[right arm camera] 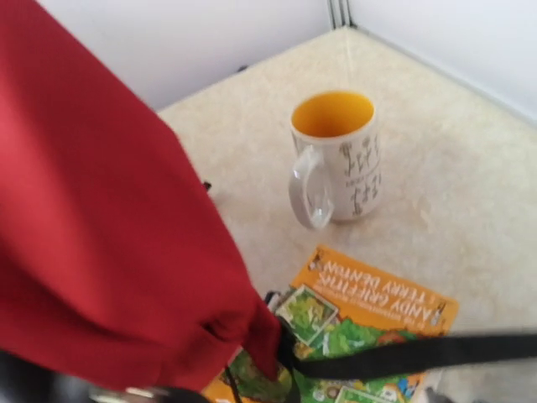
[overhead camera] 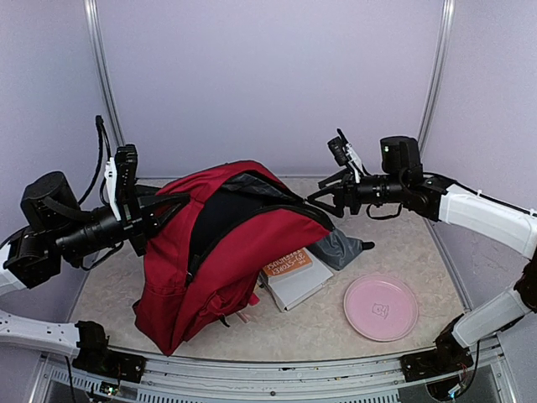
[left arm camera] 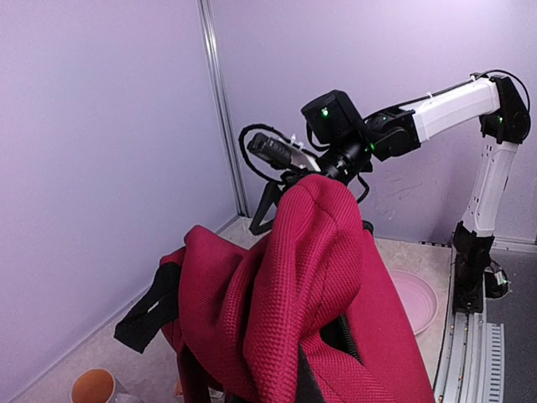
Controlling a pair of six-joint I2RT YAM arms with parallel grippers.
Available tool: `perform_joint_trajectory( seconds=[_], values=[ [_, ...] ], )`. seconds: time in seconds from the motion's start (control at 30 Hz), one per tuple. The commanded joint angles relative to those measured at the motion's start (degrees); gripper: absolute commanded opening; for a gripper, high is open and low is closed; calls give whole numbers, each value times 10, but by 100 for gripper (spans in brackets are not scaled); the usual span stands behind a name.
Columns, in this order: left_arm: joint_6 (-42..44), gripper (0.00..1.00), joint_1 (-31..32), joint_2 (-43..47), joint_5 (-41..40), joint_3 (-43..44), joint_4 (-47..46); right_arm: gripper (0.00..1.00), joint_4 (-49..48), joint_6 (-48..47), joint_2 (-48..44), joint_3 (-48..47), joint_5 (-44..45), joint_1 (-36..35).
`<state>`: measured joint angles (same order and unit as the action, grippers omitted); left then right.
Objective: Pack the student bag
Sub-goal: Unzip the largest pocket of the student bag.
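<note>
The student bag [overhead camera: 210, 269] stands humped on the bench [overhead camera: 109, 285], and the left end effector [overhead camera: 172, 206] is clamped on the red fabric at its upper left edge. The right end effector [overhead camera: 323, 195] is at the bag's upper right edge, fingers apart. A book [overhead camera: 294, 273] lies against the bag's right side, with a pink plate [overhead camera: 380, 307] farther right.

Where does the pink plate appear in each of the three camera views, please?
Top view: the pink plate lies at lower right, just right of the book.
Left wrist view: the plate shows at right of centre, partly hidden behind the red backpack.
Right wrist view: not in it.
Shared landmark: the red backpack, seen in all three.
</note>
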<state>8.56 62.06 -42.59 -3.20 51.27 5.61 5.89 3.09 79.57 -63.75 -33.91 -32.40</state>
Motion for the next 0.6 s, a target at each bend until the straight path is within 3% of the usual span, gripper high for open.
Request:
perform_joint_trajectory(
  seconds=[0.0,0.23,0.4,0.57],
  values=[
    [19,0,4,13,-19,-4,-74,90,37,0,-41,-18,5,2],
    [18,0,5,33,-30,-32,-87,96,-44,67,-86,5,-62,0],
    [17,0,5,43,-27,-55,-108,100,-18,110,-20,8,-11,-37],
    [15,0,5,46,-25,-57,-102,99,1,100,44,-7,-50,-94]
  ],
)
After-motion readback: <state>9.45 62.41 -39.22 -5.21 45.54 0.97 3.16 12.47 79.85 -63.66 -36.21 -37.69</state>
